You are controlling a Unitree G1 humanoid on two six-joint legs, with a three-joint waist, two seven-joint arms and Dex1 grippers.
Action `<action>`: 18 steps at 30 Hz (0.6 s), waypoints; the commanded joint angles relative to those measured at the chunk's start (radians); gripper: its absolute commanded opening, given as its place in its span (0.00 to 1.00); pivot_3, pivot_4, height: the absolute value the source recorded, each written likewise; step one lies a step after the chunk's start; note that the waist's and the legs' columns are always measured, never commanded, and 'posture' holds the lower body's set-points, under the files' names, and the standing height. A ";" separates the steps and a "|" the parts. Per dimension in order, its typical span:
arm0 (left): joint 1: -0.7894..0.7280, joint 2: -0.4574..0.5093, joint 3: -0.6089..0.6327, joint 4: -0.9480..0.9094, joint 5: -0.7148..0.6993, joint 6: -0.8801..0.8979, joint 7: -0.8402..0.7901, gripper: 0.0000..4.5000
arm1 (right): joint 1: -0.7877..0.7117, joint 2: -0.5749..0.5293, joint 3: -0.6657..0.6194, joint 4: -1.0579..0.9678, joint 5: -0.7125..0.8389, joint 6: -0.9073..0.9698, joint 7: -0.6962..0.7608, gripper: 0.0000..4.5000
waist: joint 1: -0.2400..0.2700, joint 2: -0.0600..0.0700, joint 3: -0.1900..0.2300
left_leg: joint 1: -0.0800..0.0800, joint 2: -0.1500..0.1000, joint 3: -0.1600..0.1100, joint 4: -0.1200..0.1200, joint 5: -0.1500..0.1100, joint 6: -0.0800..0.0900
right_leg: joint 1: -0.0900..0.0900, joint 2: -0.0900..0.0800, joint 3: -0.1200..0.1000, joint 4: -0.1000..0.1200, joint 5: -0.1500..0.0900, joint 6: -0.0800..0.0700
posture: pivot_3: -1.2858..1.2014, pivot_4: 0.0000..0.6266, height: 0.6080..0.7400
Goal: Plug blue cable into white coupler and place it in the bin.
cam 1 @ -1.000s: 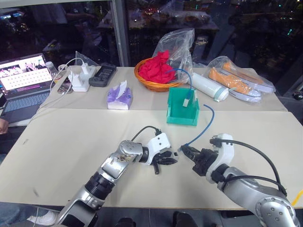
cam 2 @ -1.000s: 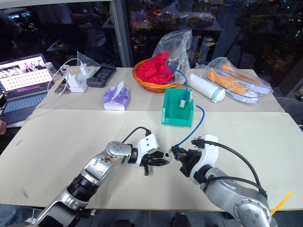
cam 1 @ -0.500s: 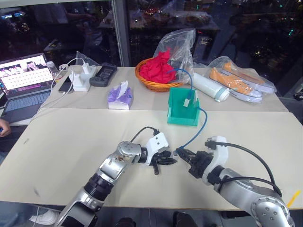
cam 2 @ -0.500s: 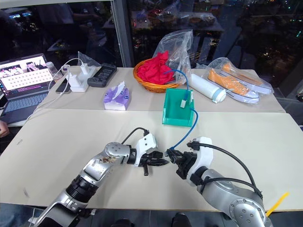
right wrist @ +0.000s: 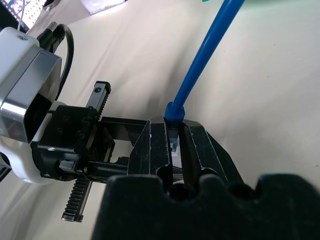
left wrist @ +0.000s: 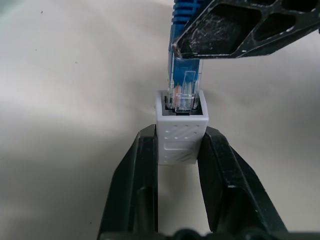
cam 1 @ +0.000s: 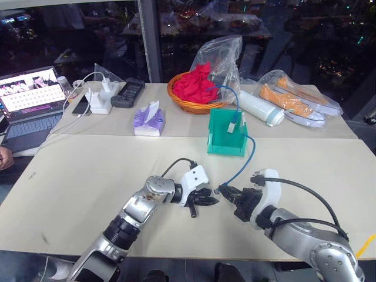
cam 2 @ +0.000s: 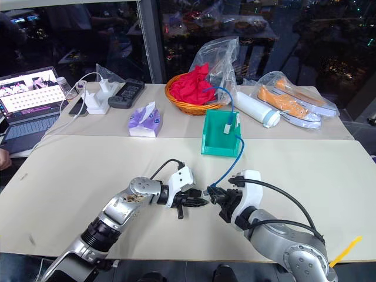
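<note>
blue cable (cam 1: 244, 161): near-end clear plug sits at the mouth of the white coupler (left wrist: 181, 134), part way in by the look of it; far end is loose in the air by the bin (cam 1: 226, 133). left hand (cam 1: 204, 200) clenched on the coupler's sides, right hand (cam 1: 228, 192) clenched on the cable's boot, both low over the worktop (cam 1: 88, 170), well short of the bin.

risk, as judged: plug looks slightly off the socket's line; a push could jam the clip or twist the coupler out of the left hand's pinch.

bin holds another blue cable's plug. wicker basket (cam 1: 191, 105) behind it holds red cloth (cam 1: 195, 84).
</note>
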 commanded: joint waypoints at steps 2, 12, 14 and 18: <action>-0.088 -0.049 0.065 -0.082 -0.055 0.110 0.044 0.14 | 0.003 -0.013 0.013 -0.011 0.006 0.044 -0.020 0.00 | 0.001 0.000 0.000 | 0.000 0.000 0.000 0.000 0.000 0.000 | 0.000 0.000 0.000 0.000 0.000 0.000 | 0.52 0.24 1.00; -0.152 -0.090 0.038 -0.130 -0.055 0.195 0.095 0.14 | -0.006 -0.055 0.030 -0.013 0.048 0.090 -0.057 0.00 | -0.001 0.000 0.000 | 0.000 0.000 0.000 0.000 0.000 0.000 | 0.000 0.000 0.000 0.000 0.000 0.000 | 0.52 0.24 1.00; -0.155 -0.085 0.022 -0.130 -0.044 0.178 0.096 0.14 | -0.007 -0.071 0.034 -0.011 0.060 0.104 -0.057 0.00 | 0.000 0.000 0.000 | 0.000 0.000 0.000 0.000 0.000 0.000 | 0.000 0.000 0.000 0.000 0.000 0.000 | 0.52 0.24 1.00; -0.164 -0.081 0.001 -0.128 -0.034 0.154 0.095 0.14 | -0.018 -0.115 0.052 -0.004 0.070 0.146 -0.042 0.00 | 0.000 0.000 0.000 | 0.000 0.000 0.000 0.000 0.000 0.000 | 0.000 0.000 0.000 0.000 0.000 0.000 | 0.52 0.24 1.00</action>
